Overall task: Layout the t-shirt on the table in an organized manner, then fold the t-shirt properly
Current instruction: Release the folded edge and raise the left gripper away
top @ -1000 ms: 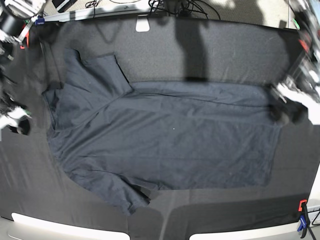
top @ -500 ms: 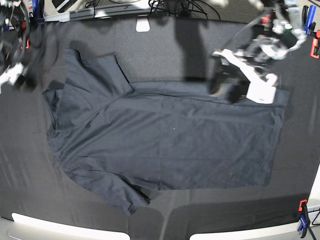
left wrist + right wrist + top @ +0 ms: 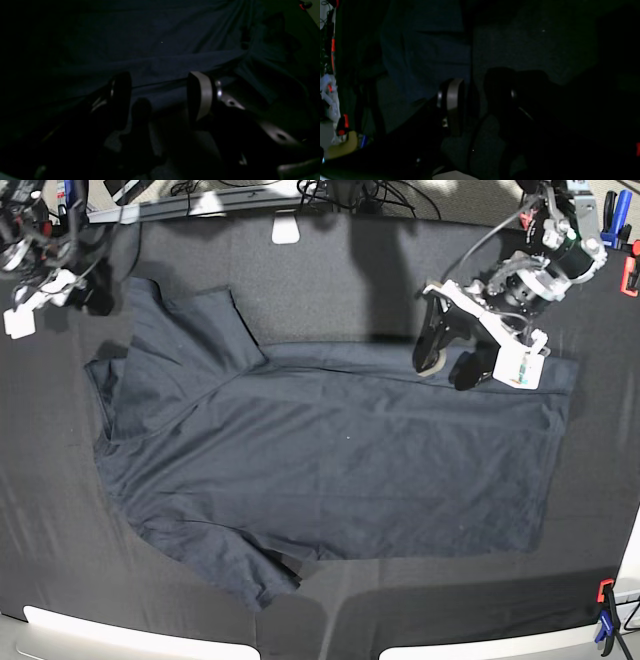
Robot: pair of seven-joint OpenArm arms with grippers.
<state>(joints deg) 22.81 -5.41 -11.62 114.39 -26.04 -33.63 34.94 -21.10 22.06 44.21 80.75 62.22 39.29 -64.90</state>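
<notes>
The t-shirt lies flat; the left gripper fingers gape empty above its far edge, and the right gripper fingers stand apart, empty, beyond its sleeve.

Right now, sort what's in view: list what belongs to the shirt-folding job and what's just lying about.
Part of the job:
- t-shirt, spread flat
- table, covered in black cloth
- left gripper, open above the shirt's far edge
- right gripper, near the far corner, holding nothing

Just lying about:
- clamp at the near corner
- cables beyond the far edge
</notes>
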